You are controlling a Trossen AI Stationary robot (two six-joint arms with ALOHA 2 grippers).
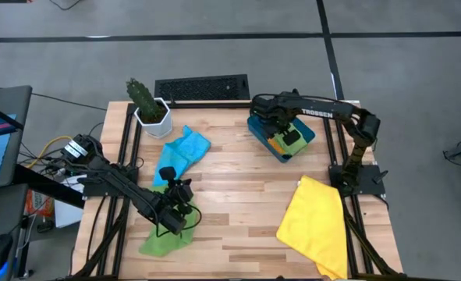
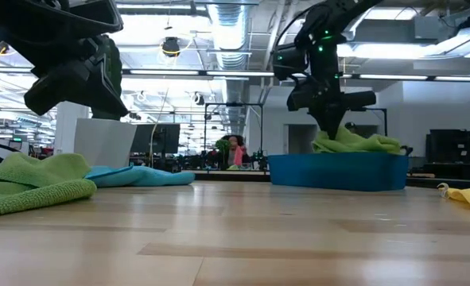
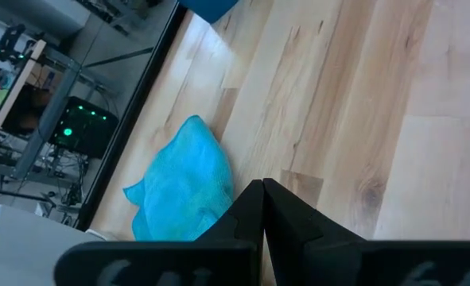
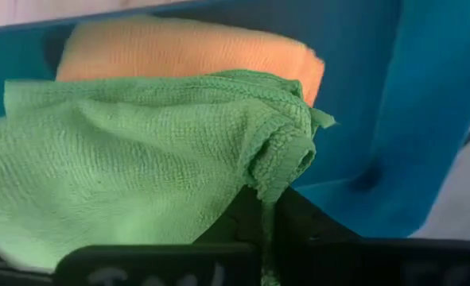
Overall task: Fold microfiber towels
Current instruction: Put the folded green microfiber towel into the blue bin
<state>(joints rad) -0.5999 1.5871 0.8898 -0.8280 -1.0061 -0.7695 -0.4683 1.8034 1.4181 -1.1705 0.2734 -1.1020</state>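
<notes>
Wooden tabletop [image 1: 238, 195]: our right gripper [image 1: 281, 125] pinches a green towel [image 4: 131, 167] in the bin [image 1: 308, 140], releasing next; left gripper [image 1: 175, 204] clenched empty.

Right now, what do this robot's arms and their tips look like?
Both arms are dark, nearly black, jointed tubes. The right arm carries white lettering along its link and green lights near the wrist. Each end effector has two flat dark fingers. Cables bunch by the left arm's base.

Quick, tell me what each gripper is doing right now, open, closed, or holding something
Left gripper: shut, empty, above the table.
Right gripper: shut on the green towel in the bin.
</notes>
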